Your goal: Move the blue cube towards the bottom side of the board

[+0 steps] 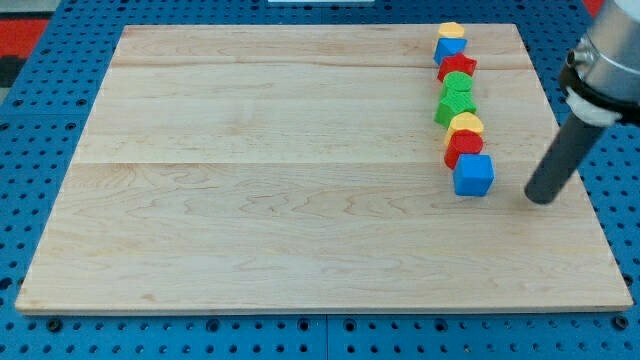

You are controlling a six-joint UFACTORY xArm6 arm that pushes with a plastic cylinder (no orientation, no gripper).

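Note:
The blue cube (473,174) lies on the wooden board (250,200) at the view's right, at the lower end of a column of blocks. My tip (541,198) rests on the board to the right of the blue cube and slightly lower, a short gap away, not touching it. Directly above the cube, touching it, sits a red block (463,146), then a yellow block (464,124).
The column continues upward: a green block (452,107), a green round block (458,84), a red star-like block (457,66), a blue block (449,48) and a yellow block (451,31) near the board's top edge. A blue pegboard (300,335) surrounds the board.

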